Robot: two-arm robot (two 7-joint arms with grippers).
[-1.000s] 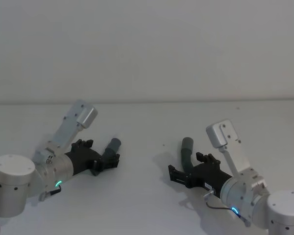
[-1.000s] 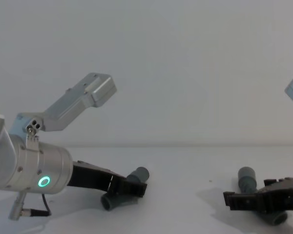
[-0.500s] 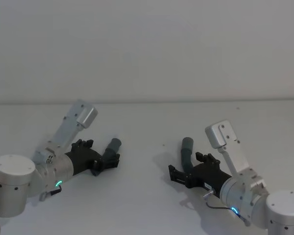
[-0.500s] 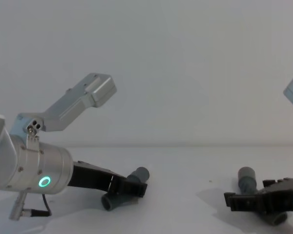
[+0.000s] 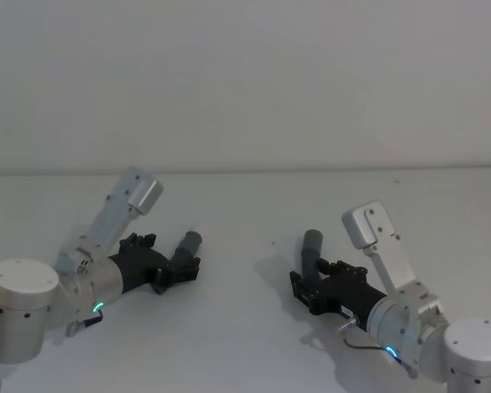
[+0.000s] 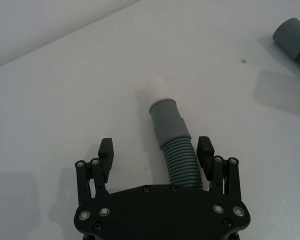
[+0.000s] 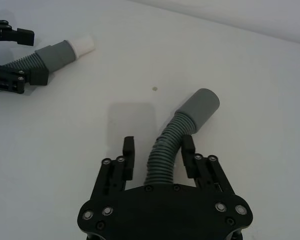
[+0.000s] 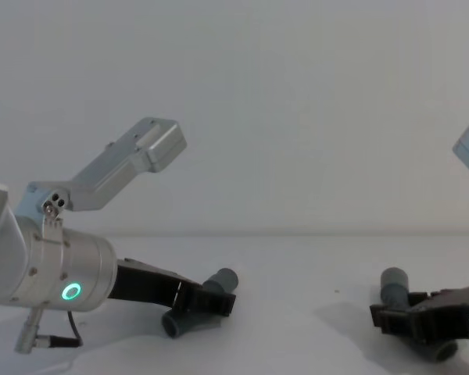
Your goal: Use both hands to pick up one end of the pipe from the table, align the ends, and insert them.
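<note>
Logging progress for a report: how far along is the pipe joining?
Done: left gripper straddles the straight piece, right gripper the bent piece, both open. In hand: the grasps, not yet closed. Left: lift off the table, align cuffs, insert.

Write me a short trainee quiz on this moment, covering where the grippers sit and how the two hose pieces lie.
1. Fill in: the right gripper straddles the bent hose piece at its ____ section.
2. Which piece carries the whitish tip? A: the straight hose piece, straddled by the left gripper. B: the bent hose piece.
3. True or false: the two hose pieces are already joined.
Key: 1 ribbed; 2 A; 3 false.
</note>
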